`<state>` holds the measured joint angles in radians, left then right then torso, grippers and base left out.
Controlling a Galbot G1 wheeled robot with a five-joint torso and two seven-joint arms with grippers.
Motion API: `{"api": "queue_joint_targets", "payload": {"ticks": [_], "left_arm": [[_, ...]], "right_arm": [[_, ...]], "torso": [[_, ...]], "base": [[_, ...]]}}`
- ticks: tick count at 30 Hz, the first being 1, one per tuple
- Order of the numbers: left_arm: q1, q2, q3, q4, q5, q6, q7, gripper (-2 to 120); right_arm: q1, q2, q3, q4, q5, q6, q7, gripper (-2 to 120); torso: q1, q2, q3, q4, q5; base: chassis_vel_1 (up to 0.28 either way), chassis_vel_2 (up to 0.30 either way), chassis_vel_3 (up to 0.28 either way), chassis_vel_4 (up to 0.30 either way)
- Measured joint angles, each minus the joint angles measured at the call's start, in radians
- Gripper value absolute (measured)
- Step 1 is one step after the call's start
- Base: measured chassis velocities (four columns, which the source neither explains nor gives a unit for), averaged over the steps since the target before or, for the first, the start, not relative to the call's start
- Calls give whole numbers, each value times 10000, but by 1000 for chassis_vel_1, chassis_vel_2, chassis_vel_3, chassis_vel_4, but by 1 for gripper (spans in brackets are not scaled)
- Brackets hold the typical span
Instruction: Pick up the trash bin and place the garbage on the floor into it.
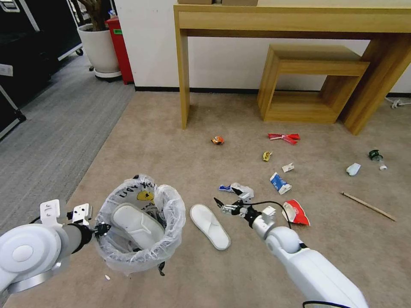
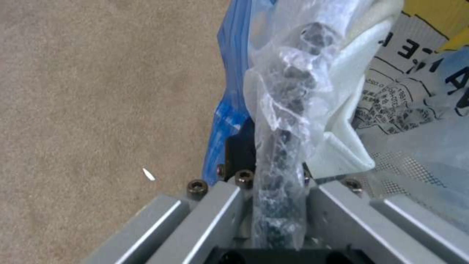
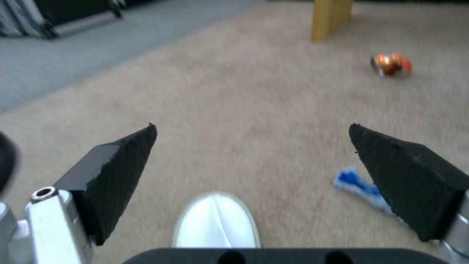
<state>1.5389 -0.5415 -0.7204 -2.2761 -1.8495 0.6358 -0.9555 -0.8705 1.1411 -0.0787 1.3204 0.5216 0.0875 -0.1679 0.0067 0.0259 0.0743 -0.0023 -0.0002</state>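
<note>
Left gripper [image 2: 278, 205] clamped on trash bin [image 1: 139, 222] rim through crinkly bag, slipper [image 1: 137, 224] inside. Bag print black, unreadable. Right gripper [image 1: 226, 204] spread wide above second slipper [image 1: 209, 226], arm reaching forward and down. Beige floor [image 1: 171, 141] beyond, strewn with red wrapper [image 1: 283, 137], orange packet [image 1: 217, 140], wooden stick [image 1: 368, 206].
</note>
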Motion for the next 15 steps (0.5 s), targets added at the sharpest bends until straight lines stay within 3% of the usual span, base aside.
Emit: {"api": "queue_joint_targets", "payload": {"ticks": [9,15], "left_arm": [[-40,-20,38,147,6,0,-11,0],[-49,-71,91,221,29,1,-35,0]], "right_arm": [[719,676,-668,-1143,-350,-331,450,100],[1403,1261,-1110,-2630,-846,-388,656,100]], "torso": [[0,0,-1,0,1],[0,0,0,1,0]], "base": [[0,0,0,0],[0,0,0,0]]}}
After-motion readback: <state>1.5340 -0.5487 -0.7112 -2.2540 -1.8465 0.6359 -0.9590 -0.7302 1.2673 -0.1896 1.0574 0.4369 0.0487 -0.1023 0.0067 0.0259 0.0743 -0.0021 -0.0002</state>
